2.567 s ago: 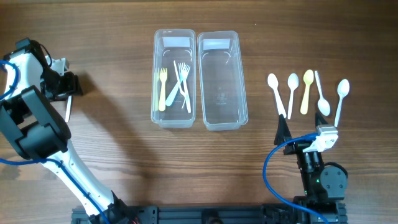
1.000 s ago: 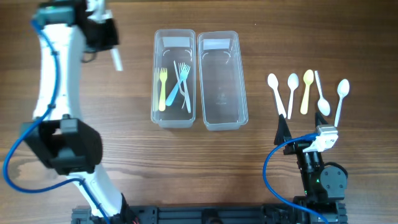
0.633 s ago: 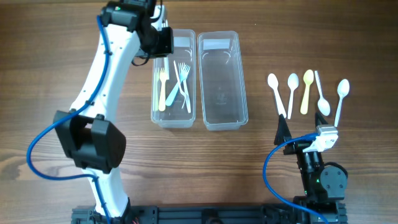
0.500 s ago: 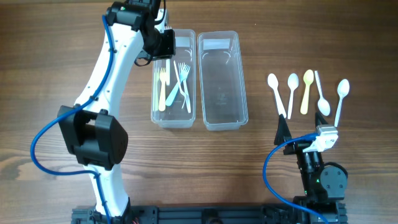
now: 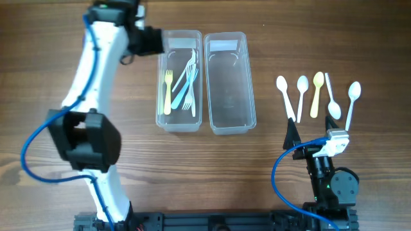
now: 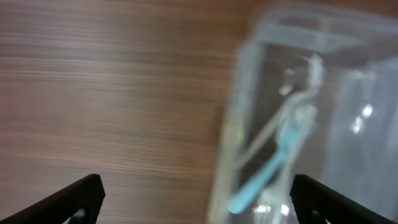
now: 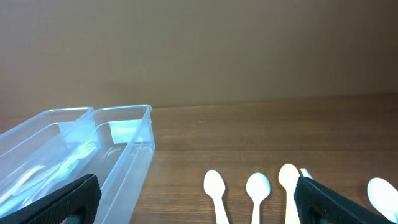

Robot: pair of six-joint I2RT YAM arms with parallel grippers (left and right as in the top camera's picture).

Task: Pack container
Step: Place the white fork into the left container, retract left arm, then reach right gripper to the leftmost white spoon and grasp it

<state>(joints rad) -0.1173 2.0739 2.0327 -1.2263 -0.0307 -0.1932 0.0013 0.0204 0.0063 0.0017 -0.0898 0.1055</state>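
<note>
From my station I see one wooden table (image 5: 212,173), brown with a straight grain running across it. Two arms work on it. The left arm (image 5: 96,70) is white-shelled with a blue cable (image 5: 29,151) looping off it. The right arm (image 5: 331,183) is a compact black unit with its own blue loop.

Two clear plastic containers stand side by side and touching, both long rectangles with rounded corners and glossy walls. The left container (image 5: 160,119) holds the forks (image 5: 183,86): one yellow, one light blue, and several white ones crossed over each other, so I cannot count those for certain. The right container (image 5: 230,128) has a faint moulded mark on its floor, too small for me to read.

Five plastic spoons (image 5: 318,93) lie in a row on the bare wood, well to the right of the containers. Four are white and one is pale yellow. Four have their bowls toward the far edge and one is turned the other way.

The left gripper (image 6: 196,198) sits just beside the far left corner of the left container. Its fingers are spread wide and hold nothing. The right gripper (image 7: 196,202) is near the spoon handles, facing the spoons, also spread wide and holding nothing.
</note>
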